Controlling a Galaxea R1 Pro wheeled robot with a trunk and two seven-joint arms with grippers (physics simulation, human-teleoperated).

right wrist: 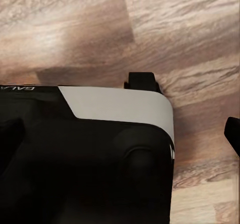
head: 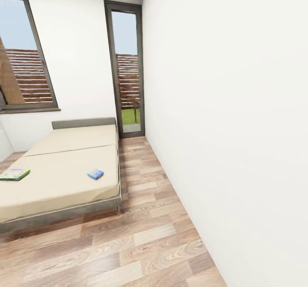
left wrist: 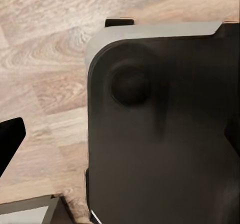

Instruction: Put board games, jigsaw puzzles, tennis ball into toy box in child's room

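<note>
Beige bed [head: 64, 167] carries two board games [head: 96, 174], well apart.

1. The bed [head: 64, 167] has a plain beige mattress on a grey frame with a grey headboard.
2. One board game [head: 15, 174] is green with yellow and pink patches.
3. The other board game [head: 95, 173] is blue with touches of red and white.
4. The floor [head: 141, 240] is wood plank in mixed pale and reddish browns.
5. The walls [head: 226, 107] are plain white.
6. The window frames [head: 112, 64] are dark grey.
7. The robot's base [left wrist: 160, 134] is black with a light grey edge.
</note>
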